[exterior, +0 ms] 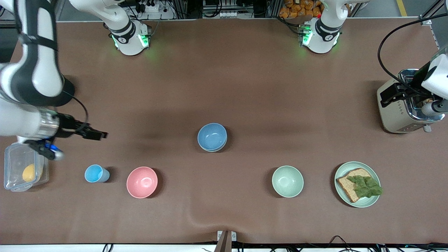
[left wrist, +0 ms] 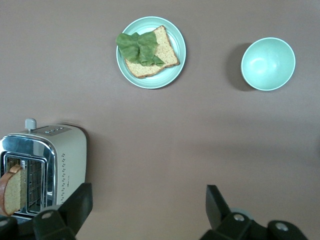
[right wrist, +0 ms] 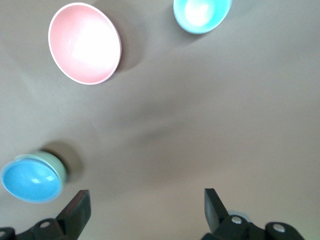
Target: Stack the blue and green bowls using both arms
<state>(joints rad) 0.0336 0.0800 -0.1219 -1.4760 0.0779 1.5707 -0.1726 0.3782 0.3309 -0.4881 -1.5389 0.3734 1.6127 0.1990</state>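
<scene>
Blue, round and matte, the bowl point(exterior: 212, 136) was seen nested in the dull sage-green bowl point(right wrist: 59, 164), whose rim showed beneath it, at the middle of the brown counter point(exterior: 245, 87). A pink bowl point(exterior: 141, 182) and a paler mint-green bowl point(exterior: 287, 181) were set nearer the front camera, well apart. The left claw point(left wrist: 150, 205) was held with fingers apart over the counter beside a cream toaster point(exterior: 400, 108). The right claw point(right wrist: 145, 207), also spread apart, was held over bare counter near a clear plastic box point(exterior: 21, 171).

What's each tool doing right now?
Left tool: open, empty, over the toaster.
Right tool: open, empty, over bare counter near the container.
</scene>
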